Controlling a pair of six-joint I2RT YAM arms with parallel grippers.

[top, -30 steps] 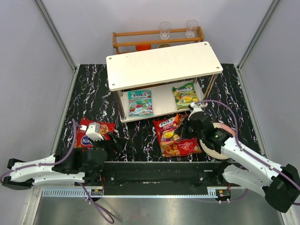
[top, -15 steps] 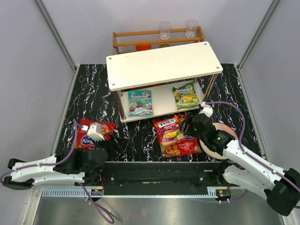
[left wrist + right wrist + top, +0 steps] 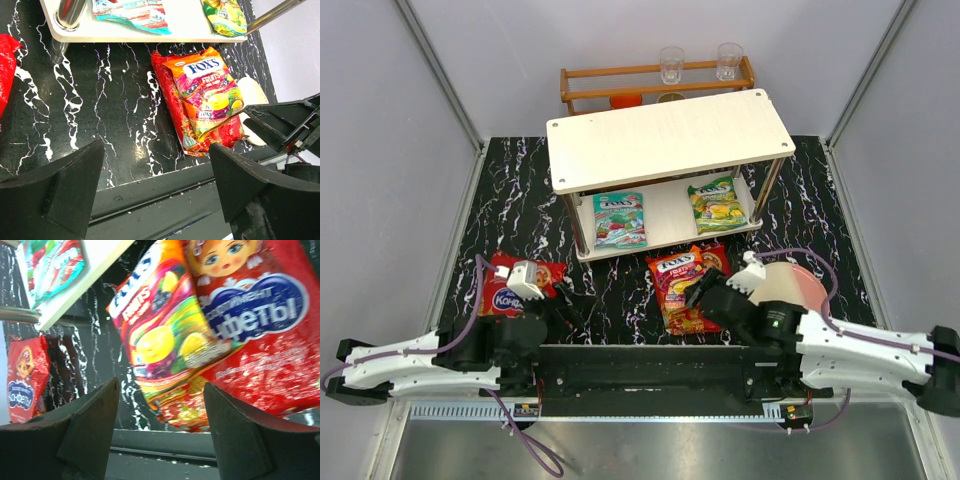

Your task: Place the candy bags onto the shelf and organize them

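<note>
Black wedge fingers, two pairs, listed from my own outward.

My right claw (image 3: 161,385): released, jaws spread, nothing between them. It hangs low by the table's near edge, right of middle, facing the stacked bags.
My left claw (image 3: 156,150): likewise released and empty, toward the near-left corner.

Item: red-orange bag (image 3: 160,335). Small, face up, lying on top of a large red bag (image 3: 260,315). Both rest on the black marbled table (image 3: 620,290), just in front of the shelf (image 3: 670,135). Not shelved.
Item: second large red bag (image 3: 496,295). Toward the table's left edge, just beyond my left claw. Not shelved.
Item: teal bag (image 3: 619,220) and green-yellow bag (image 3: 717,203). Flat on the shelf's lower board, one left and one right, with a gap between them.
Item: pink-and-cream plate (image 3: 790,285). Toward the table's right edge, beside my right arm. Not stock.

Step in hand, as I judge it: taking up the red-orange bag. The next move calls for closing on its near edge without catching the red bag beneath, then carrying it to the gap on the lower board.
</note>
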